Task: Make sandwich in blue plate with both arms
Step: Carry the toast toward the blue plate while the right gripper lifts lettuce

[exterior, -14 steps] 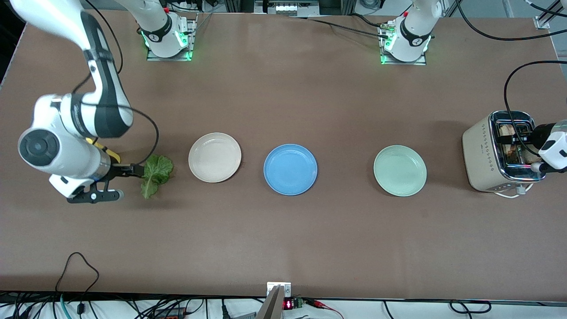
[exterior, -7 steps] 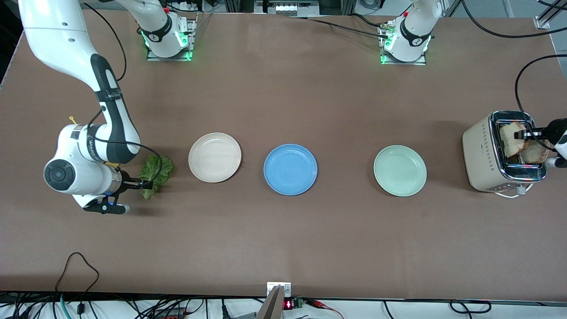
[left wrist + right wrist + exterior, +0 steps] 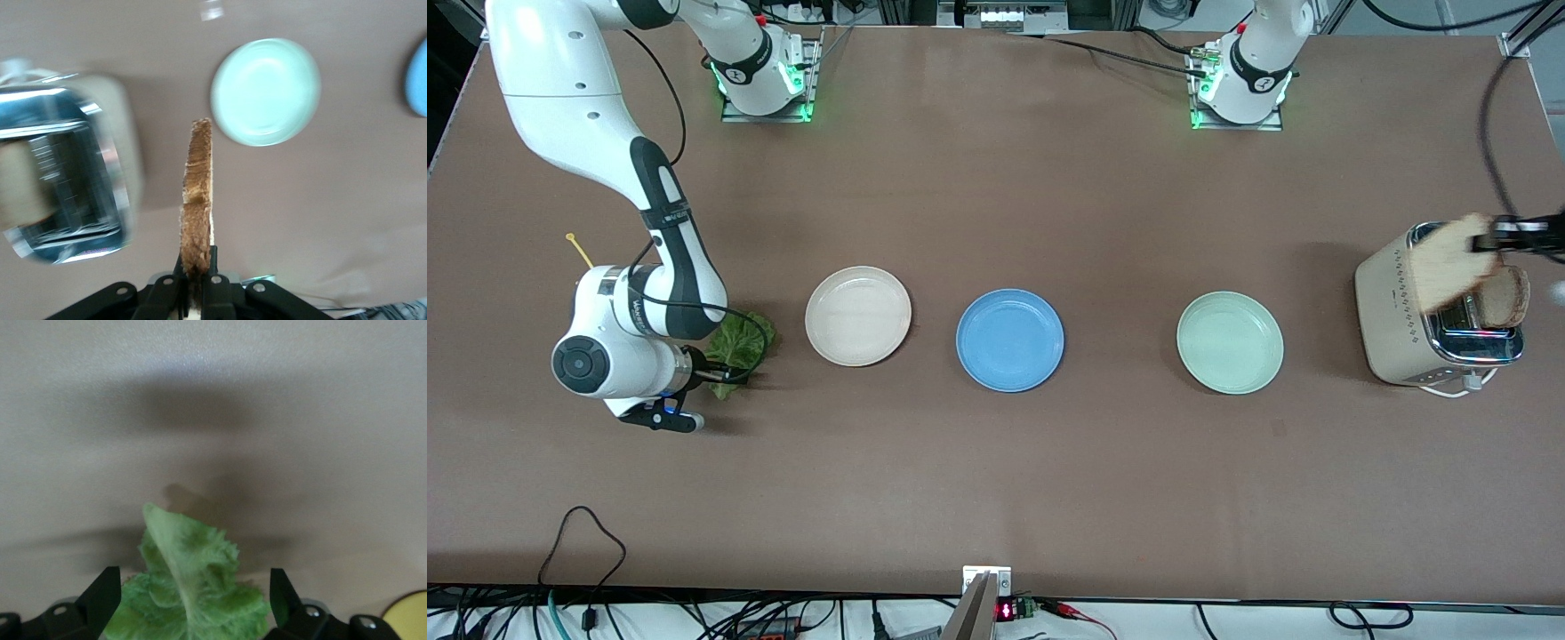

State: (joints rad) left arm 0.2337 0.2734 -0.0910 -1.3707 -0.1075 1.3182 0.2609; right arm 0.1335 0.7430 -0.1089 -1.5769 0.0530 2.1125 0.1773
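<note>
The blue plate point(image 3: 1009, 340) lies empty at the table's middle; its rim also shows in the left wrist view point(image 3: 419, 80). My left gripper point(image 3: 1485, 240) is shut on a toasted bread slice point(image 3: 1449, 262) and holds it above the toaster point(image 3: 1396, 311). In the left wrist view the slice point(image 3: 197, 193) stands on edge between the shut gripper point(image 3: 197, 270). A second slice point(image 3: 1509, 298) sticks up from the toaster slot. My right gripper point(image 3: 725, 378) is open, low at the lettuce leaf point(image 3: 740, 342). In the right wrist view the leaf point(image 3: 190, 593) lies between its spread fingers point(image 3: 100, 595).
A cream-white plate point(image 3: 858, 316) lies between the lettuce and the blue plate. A pale mint-green plate point(image 3: 1230, 342) lies between the blue plate and the toaster, and also shows in the left wrist view point(image 3: 265, 91). A round yellow thing with a handle lies under the right arm's wrist end.
My left gripper has lifted a bread slice up out of the toaster. My right arm has come down and moved in so its open fingers straddle the lettuce.
</note>
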